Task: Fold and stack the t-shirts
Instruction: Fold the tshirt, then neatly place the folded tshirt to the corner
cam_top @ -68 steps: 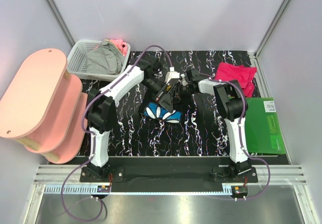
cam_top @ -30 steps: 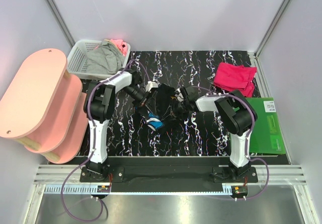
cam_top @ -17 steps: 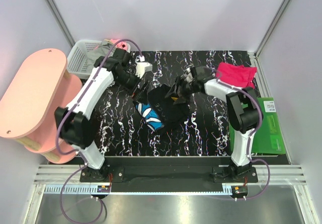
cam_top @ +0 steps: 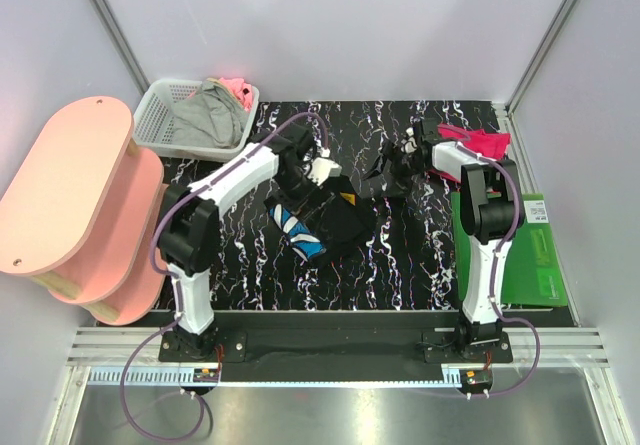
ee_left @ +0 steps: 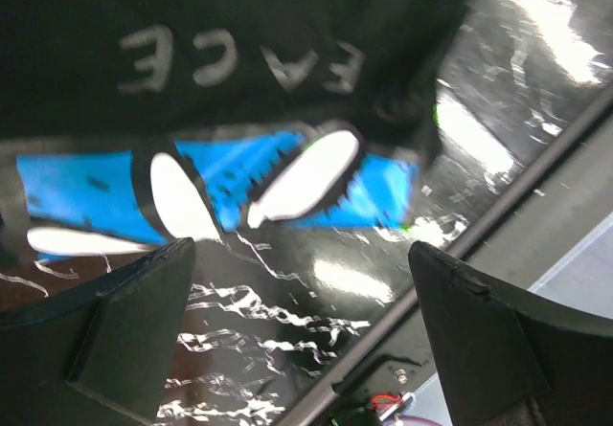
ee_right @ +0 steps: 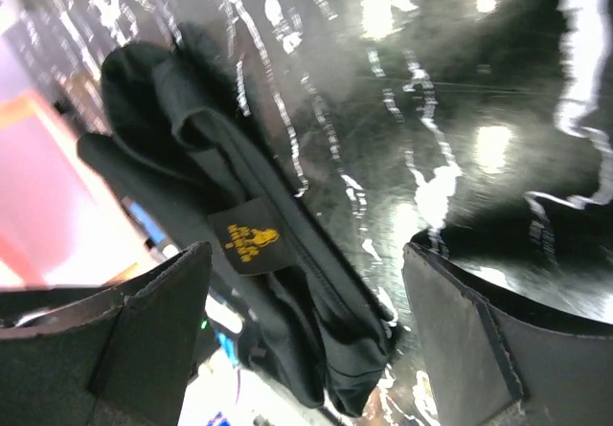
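The black daisy-print t-shirt lies crumpled midway on the counter, the left claw over its far part and the right claw just beside it, both spread wide, holding nothing. The crimson-pink t-shirt lies far right, partly behind the right arm; a green board, white basket and pink shelf flank the counter.
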